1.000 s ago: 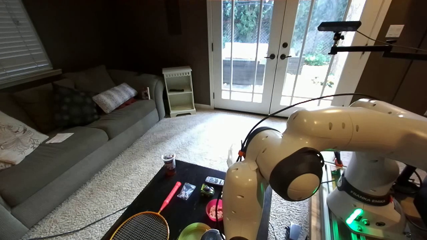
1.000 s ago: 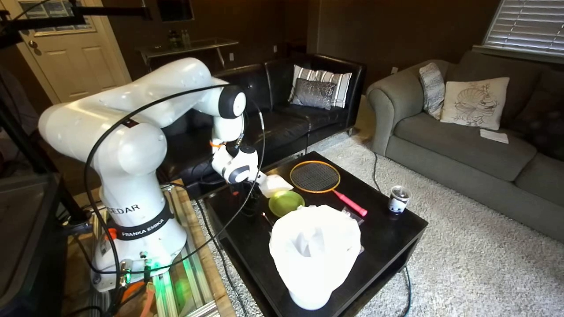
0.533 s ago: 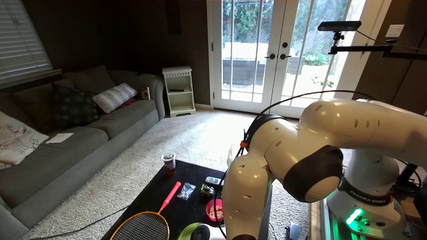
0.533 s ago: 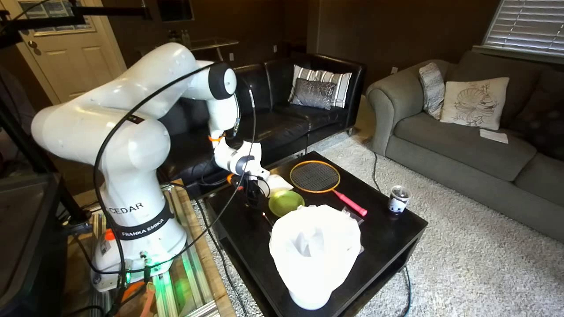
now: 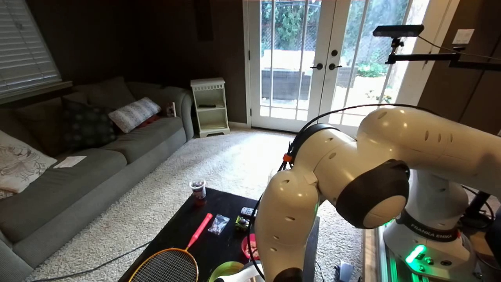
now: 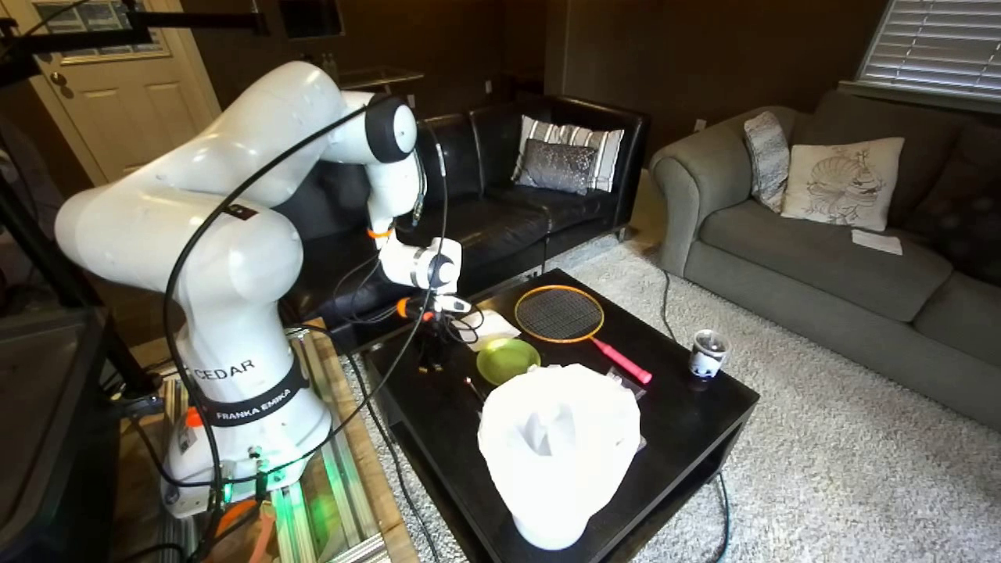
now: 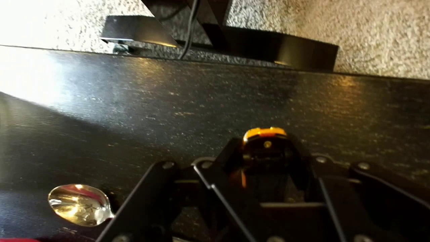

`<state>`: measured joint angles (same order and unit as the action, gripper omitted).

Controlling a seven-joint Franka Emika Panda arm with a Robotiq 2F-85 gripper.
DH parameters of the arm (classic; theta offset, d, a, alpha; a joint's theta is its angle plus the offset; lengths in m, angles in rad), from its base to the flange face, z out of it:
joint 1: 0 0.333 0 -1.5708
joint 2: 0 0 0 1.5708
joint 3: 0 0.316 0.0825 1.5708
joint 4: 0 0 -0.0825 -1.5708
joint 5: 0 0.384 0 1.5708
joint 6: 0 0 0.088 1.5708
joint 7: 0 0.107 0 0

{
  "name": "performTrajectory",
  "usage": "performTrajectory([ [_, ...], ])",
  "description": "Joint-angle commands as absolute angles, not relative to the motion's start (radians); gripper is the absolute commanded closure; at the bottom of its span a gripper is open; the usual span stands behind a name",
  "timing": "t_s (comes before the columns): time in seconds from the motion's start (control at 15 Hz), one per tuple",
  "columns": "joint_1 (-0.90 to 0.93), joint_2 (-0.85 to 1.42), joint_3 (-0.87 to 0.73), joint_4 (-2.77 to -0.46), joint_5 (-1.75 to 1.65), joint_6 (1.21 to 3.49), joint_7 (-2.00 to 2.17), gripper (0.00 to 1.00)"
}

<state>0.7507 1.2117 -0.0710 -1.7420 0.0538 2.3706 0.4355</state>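
The jaws sit low in the wrist view, an orange-topped piece (image 7: 265, 132) at their tips; I cannot tell if they grip it; a shiny spoon (image 7: 79, 205) lies lower left on the dark tabletop (image 7: 201, 111), the jaws hiding its handle; it may slide, so best move slowly and miss the green bowl (image 6: 508, 363), mid-frame in an exterior view.

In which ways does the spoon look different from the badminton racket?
Colour: the spoon is shiny metal, whereas the racket has an orange frame and a pink handle.
Head: the spoon's is a smooth, solid oval; the racket's is strung.
Visibility: in the wrist view the gripper hides part of the spoon's handle, whereas an exterior view shows the whole racket.
Shared: both lie on the dark table.
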Motion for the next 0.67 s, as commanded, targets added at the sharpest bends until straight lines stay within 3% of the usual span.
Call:
performTrajectory([
  [0.0, 0.76, 1.251, -0.049, -1.644, -0.053, 2.17, 0.415, 0.87],
  [0.6, 0.847, 1.425, -0.025, -1.386, -0.284, 1.811, 0.364, 0.87],
])
